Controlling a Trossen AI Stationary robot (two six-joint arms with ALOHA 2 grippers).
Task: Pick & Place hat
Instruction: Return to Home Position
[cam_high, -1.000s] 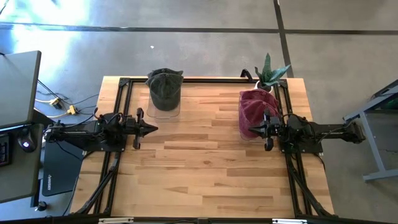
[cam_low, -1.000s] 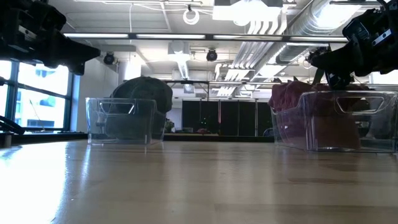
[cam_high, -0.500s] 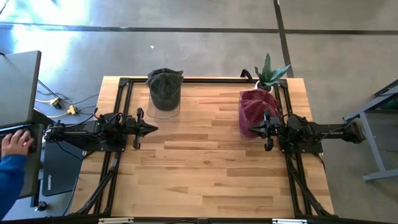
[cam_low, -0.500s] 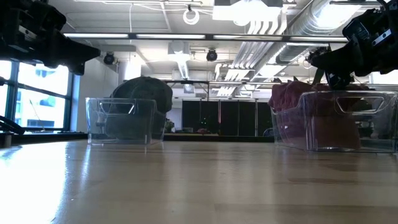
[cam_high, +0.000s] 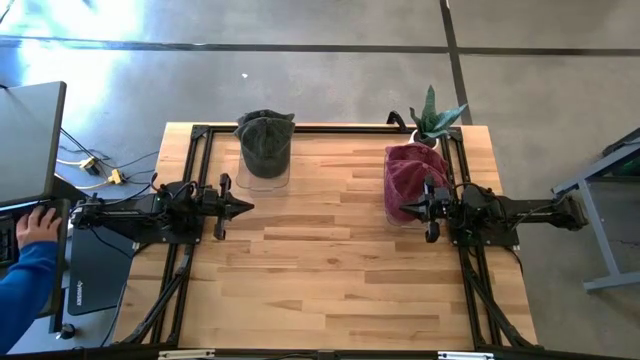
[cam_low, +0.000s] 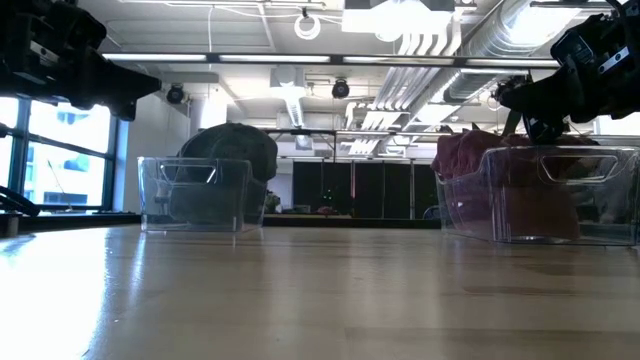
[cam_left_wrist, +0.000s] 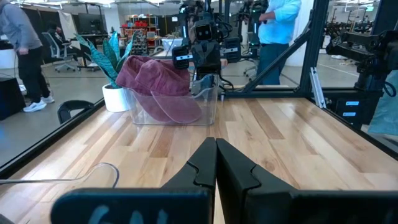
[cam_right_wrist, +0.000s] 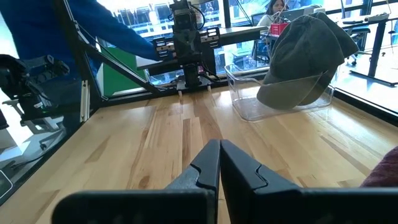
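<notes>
Left gripper (cam_high: 246, 207): fingers pinched together, empty, above the table (cam_high: 330, 250)'s left edge.
Right gripper (cam_high: 406, 209): pinched together, empty, at the right edge.
Green cap (cam_high: 265, 140): in the left transparent bin (cam_low: 155, 200) near the far edge.
Red cap (cam_high: 410, 165): in the right transparent bin (cam_low: 610, 205) by the far right corner, partly covered by the right arm.
Person: only a hand (cam_high: 38, 224) and a blue sleeve (cam_high: 25, 285) show, cut off beyond the left edge.
</notes>
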